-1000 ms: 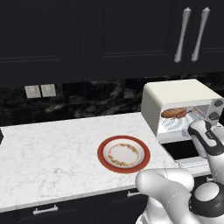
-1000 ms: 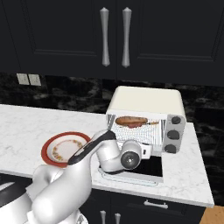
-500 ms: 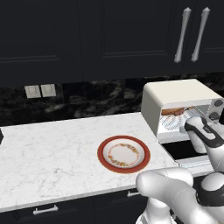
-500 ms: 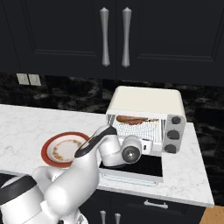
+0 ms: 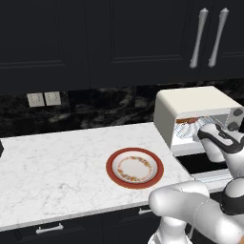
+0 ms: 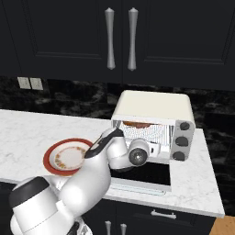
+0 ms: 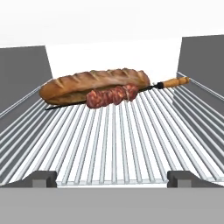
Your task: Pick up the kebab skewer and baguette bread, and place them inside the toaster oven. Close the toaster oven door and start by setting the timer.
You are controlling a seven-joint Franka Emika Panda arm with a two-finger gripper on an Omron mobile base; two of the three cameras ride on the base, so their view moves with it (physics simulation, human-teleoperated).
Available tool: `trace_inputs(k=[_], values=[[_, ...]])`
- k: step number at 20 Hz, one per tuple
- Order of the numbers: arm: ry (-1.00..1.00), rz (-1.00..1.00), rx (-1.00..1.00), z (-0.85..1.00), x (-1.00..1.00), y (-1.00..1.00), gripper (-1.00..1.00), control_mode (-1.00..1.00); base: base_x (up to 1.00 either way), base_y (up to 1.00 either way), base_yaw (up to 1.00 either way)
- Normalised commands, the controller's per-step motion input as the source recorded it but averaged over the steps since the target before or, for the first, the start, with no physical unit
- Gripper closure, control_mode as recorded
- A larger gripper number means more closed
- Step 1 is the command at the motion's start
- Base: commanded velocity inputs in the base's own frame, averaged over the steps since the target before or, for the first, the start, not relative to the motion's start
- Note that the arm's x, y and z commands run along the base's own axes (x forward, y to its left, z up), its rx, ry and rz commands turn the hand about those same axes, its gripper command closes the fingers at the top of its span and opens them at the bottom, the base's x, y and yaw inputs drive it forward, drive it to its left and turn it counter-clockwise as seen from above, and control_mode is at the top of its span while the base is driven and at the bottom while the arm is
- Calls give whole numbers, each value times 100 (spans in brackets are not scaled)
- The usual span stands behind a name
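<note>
The two-finger dark-tipped gripper [image 7: 112, 178] stands wide and empty at the mouth of the cream-white boxy toaster oven [image 6: 153, 110]. On the silver wire rack [image 7: 118, 144], toward twelve o'clock, lies the golden-brown oblong baguette bread [image 7: 94, 84]; the thin kebab skewer with reddish meat chunks [image 7: 114, 94] apparently touches its near side. The dark glass toaster oven door [image 6: 144, 173] hangs flat open. At nine o'clock, the red-rimmed round plate [image 5: 112, 172] sits on the white marble counter [image 5: 52, 162].

Black cabinets [image 5: 95, 43], marble counter [image 5: 57, 162]
</note>
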Motion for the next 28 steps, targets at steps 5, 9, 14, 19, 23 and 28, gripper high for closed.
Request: trace_inputs(k=[5, 9, 14, 19, 23, 28], values=[[0, 0, 0, 0, 21, 0, -100, -100, 0, 0, 0], [0, 0, 0, 0, 23, 0, -100, -100, 0, 0, 0], [0, 0, 0, 0, 23, 0, -100, -100, 0, 0, 0], [0, 0, 0, 0, 22, 0, -100, -100, 0, 0, 0], [0, 0, 0, 0, 21, 0, -100, -100, 0, 0, 0], [0, 0, 0, 0, 12, 0, -100, -100, 0, 0, 0]])
